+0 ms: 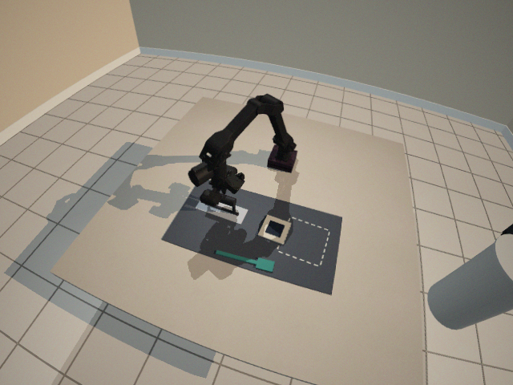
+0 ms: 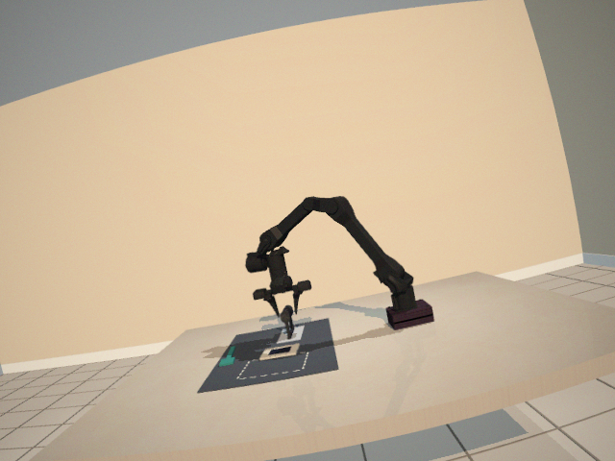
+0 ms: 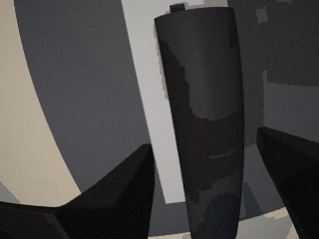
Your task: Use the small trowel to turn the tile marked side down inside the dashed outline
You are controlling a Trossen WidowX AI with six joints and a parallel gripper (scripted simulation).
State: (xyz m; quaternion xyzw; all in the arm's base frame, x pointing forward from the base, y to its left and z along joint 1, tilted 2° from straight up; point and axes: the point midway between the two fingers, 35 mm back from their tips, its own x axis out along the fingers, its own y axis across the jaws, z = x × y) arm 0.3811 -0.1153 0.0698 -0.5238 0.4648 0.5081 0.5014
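The trowel has a white rectangular blade (image 1: pixel 243 215) (image 2: pixel 297 333) on the left part of the mat, which appears to lie flat, and a raised dark handle (image 2: pixel 287 314) (image 3: pixel 209 100). My gripper (image 2: pixel 286 313) (image 3: pixel 206 143) is open around the handle, with a gap on each side in the wrist view; its tips are hard to tell in the top view. The beige tile (image 1: pixel 264 237) (image 2: pixel 293 349) lies flat with a dark square mark facing up. It overlaps the left edge of the dashed outline (image 1: pixel 320 265). The arm is clear of the tile.
A green paddle-like tool (image 1: pixel 264 264) (image 2: pixel 227 361) lies flat on the dark mat (image 1: pixel 314 281) (image 2: pixel 323 366), near its front edge in the top view. The arm base (image 1: pixel 282 160) (image 2: pixel 411 315) stands behind the mat. A grey cylinder (image 1: pixel 468 285) is at the far right.
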